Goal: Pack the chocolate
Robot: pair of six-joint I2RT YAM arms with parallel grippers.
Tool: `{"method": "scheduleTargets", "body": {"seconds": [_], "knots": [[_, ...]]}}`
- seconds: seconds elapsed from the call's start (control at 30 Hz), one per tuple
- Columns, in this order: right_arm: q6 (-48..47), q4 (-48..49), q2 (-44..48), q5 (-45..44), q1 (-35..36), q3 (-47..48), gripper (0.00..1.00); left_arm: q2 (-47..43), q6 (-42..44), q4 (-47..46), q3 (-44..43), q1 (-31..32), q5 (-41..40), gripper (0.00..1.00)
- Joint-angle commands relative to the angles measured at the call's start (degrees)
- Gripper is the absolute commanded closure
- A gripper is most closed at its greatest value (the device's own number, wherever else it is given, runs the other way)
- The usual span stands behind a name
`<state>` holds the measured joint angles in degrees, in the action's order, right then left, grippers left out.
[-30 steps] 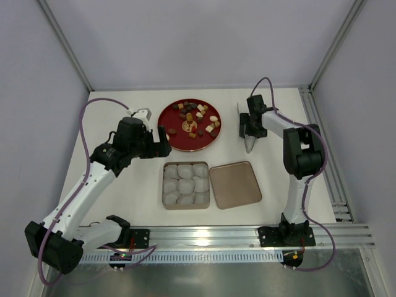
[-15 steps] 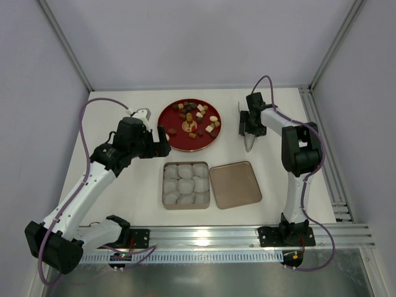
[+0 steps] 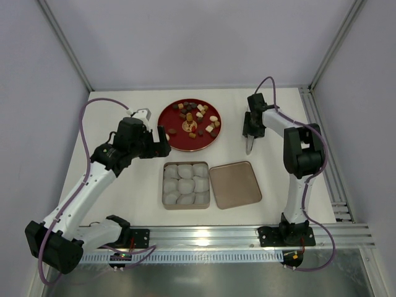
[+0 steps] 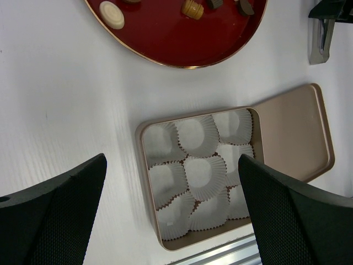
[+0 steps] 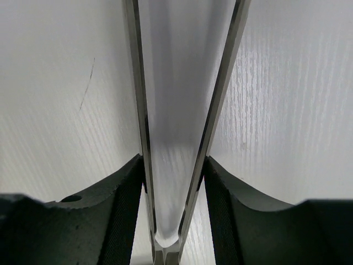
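The white table (image 3: 124,105) carries everything the job needs. The red plate (image 3: 173,140) sits at the far middle, and the open square tin (image 4: 148,193) lies nearer the arms with its lid (image 3: 235,184) flat and touching its right side.

The left gripper (image 3: 162,142) hovers just left of the plate with its jaws spread as wide as they go and nothing in them.

The right gripper (image 3: 249,127) is down at the table to the right of the plate, over the metal tongs (image 5: 140,110). In the wrist view both fingers (image 5: 124,187) press against the outer faces of the two blades, near the hinged end, so it has hold of the tongs.

The chocolate (image 3: 197,117) all lies on the plate. The nine white paper cups (image 4: 198,165) in the tin hold none.

The step in hand looks like picking up the tongs. To do it well:
- Keep the squeeze light enough that the blades stay parted, or no gap is left for a candy.
- Lift straight up so the tongs do not twist between the fingers.
- Check that the tips point away from the wrist before swinging over the plate.
- Go first for a candy lying apart from the others.
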<state>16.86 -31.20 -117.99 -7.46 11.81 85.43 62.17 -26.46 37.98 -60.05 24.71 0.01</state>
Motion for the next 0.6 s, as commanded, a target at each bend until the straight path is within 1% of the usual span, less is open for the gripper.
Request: {"method": "scheduleTargets", "body": {"seconds": [0.0, 0.13, 0.33, 0.57], "knots": [[-0.1, -1.4, 7.2, 0.1, 0.4, -0.2, 0.52, -0.3, 0.8, -2.6, 0.3, -0.2, -0.4, 0.0], [-1.0, -4.0, 11.6, -0.4, 1.7, 0.0, 0.52, -0.8, 0.7, -2.6, 0.5, -0.2, -0.5, 0.0], [-0.9, -5.6, 15.8, -0.7, 2.9, -1.7, 0.52, -1.1, 0.6, -2.6, 0.6, -0.2, -0.7, 0.0], [-0.4, -7.8, 21.7, -1.9, 5.2, -3.0, 0.53, -1.3, 0.5, -2.6, 1.0, -0.2, -0.7, 0.0]]}}
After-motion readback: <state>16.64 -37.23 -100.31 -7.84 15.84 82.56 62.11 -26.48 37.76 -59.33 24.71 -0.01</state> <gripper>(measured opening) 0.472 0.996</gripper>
